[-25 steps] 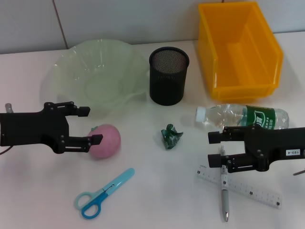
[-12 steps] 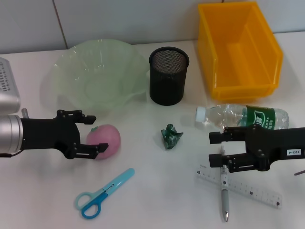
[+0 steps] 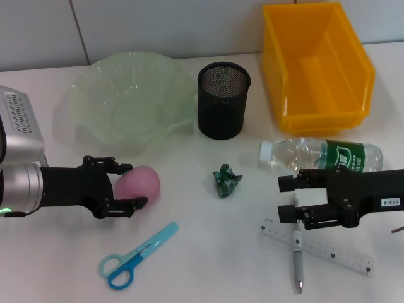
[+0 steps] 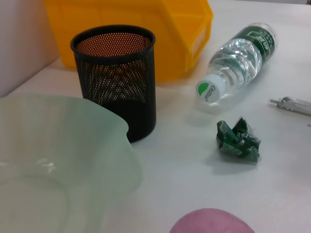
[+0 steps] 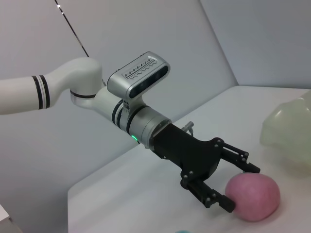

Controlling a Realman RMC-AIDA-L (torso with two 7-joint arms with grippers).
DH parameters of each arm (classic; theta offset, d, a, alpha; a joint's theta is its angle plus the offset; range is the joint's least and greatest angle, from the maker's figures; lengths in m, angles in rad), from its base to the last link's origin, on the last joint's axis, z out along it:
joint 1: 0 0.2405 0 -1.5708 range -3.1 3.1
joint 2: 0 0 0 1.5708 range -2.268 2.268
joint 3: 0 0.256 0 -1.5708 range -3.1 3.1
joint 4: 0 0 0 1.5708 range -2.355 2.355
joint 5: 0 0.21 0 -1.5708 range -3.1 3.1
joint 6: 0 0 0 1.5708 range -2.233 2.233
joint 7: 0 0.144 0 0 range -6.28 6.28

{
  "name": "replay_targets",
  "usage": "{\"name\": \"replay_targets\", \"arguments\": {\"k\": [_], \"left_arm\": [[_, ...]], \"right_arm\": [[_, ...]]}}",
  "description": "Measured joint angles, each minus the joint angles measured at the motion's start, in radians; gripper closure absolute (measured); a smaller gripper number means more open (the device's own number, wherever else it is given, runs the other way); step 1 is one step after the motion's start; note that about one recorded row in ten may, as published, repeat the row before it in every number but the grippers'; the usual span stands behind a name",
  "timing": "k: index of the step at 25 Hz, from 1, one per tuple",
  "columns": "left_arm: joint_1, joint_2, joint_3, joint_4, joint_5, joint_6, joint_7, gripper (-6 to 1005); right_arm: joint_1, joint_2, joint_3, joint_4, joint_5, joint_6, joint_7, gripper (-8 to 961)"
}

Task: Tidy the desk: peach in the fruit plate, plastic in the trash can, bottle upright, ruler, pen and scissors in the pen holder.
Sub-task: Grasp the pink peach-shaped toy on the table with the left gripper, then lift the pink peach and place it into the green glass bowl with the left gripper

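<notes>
One peach (image 3: 140,184), two grippers

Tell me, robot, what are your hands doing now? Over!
Left gripper open around peach. Right gripper open, parked above pen and ruler. Nothing blocking fruit plate.

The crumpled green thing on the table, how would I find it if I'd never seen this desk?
Start at the black mesh pen holder in the middle of the white table. Come toward the robot from it and you reach the small crumpled green plastic, lying alone between the pink peach and the lying bottle. It is the only dark green, scrunched-up scrap; everything nearby is smooth and bigger.
</notes>
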Motion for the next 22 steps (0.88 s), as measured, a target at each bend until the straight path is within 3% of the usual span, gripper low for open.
{"name": "replay_targets", "arguments": {"k": [7,13,18,22], "left_arm": [[0.006,0.000,-0.009,-0.001,-0.012,-0.003,-0.004,261],[0.024,0.003,-0.009,-0.002,-0.088,0.052,-0.003,505],[0.046,0.009,-0.076,0.005,-0.221,0.223,0.002,556],[0.048,0.004,-0.162,-0.063,-0.382,0.294,0.045,622]], "right_arm": [[0.000,-0.008,0.000,0.000,-0.002,-0.016,0.002,191],[0.000,-0.011,0.000,0.000,-0.004,-0.021,0.003,191],[0.000,-0.012,-0.001,0.000,-0.006,-0.020,0.003,191],[0.000,-0.012,-0.002,0.003,-0.011,-0.017,0.003,191]]}}
